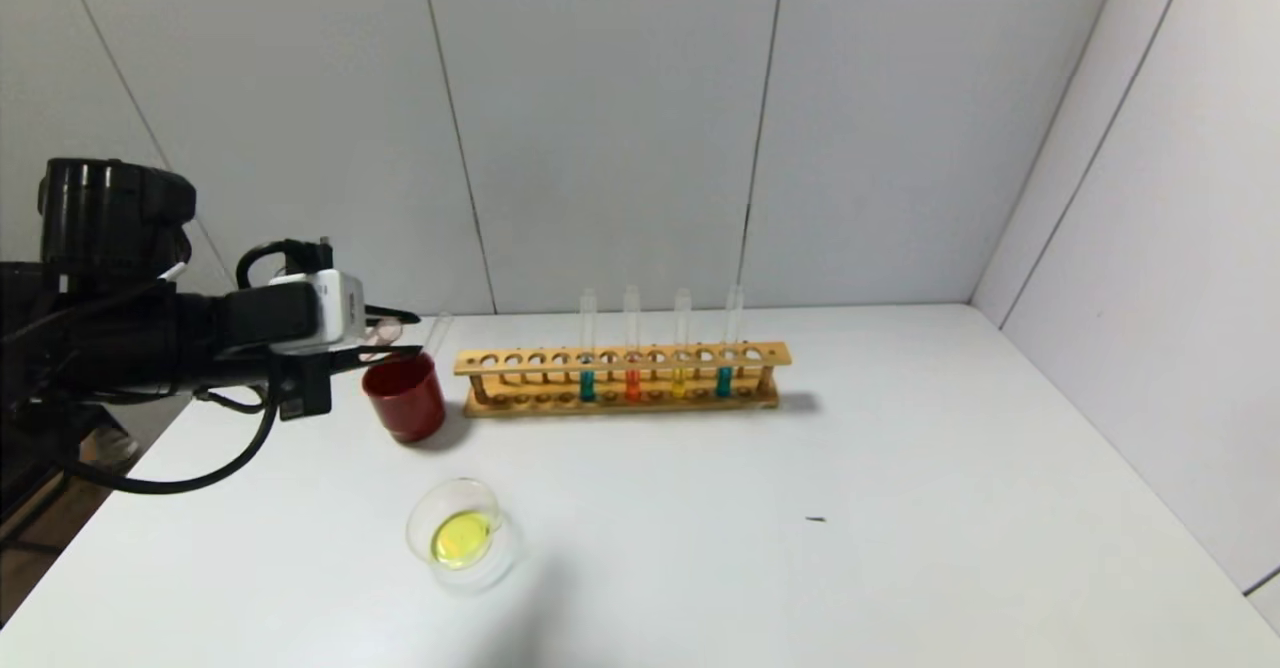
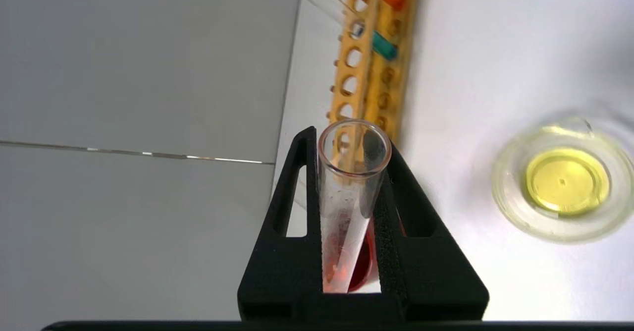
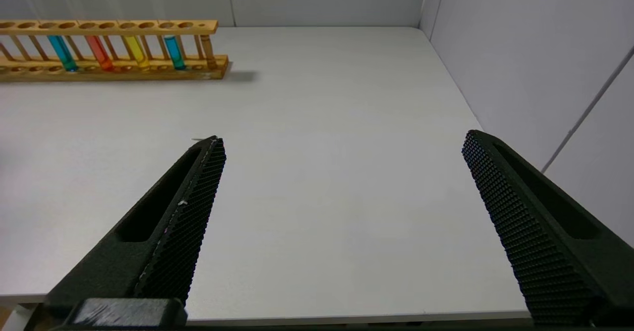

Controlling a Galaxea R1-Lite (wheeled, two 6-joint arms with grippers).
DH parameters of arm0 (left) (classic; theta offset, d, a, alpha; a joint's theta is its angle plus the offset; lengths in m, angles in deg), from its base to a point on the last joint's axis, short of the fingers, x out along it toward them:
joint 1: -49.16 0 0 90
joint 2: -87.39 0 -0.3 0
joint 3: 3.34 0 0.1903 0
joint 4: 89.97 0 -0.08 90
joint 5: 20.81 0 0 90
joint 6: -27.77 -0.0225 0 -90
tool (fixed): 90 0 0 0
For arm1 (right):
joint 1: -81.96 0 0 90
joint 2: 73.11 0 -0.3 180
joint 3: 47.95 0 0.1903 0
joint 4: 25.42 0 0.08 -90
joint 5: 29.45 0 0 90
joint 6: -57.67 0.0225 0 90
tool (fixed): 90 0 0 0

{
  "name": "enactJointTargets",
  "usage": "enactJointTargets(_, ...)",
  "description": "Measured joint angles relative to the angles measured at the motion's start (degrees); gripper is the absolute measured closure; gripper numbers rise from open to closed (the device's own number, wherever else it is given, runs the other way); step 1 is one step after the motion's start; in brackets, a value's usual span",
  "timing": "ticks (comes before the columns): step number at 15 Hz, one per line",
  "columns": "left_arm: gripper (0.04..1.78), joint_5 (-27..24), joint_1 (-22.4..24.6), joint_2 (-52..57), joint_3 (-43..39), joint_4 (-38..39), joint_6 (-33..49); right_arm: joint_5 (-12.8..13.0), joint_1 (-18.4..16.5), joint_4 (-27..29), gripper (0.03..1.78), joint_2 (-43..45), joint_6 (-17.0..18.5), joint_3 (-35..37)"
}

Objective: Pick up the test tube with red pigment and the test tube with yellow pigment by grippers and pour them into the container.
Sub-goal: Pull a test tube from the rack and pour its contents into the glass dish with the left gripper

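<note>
The left gripper (image 1: 398, 333), at mid-left of the head view, is clamped on a near-empty red-stained tube (image 2: 349, 192) above the red cup (image 1: 405, 397). The dish (image 1: 462, 534), lower centre, holds yellow liquid. The rack (image 1: 622, 381) keeps four tubes. The right gripper (image 3: 342, 145) hangs wide open, holding nothing.

Bright even overhead light, soft shadows by rack (image 1: 622, 380) – dish (image 2: 564, 182) w/ glare, slightly blurred.
</note>
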Motion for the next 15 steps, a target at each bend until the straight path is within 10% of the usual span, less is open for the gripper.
enactJointTargets(15, 1.48, 0.4, -0.2, -4.6, -7.8, -0.8, -32.4, 0.0, 0.0, 0.0, 0.06, 0.0, 0.0, 0.0)
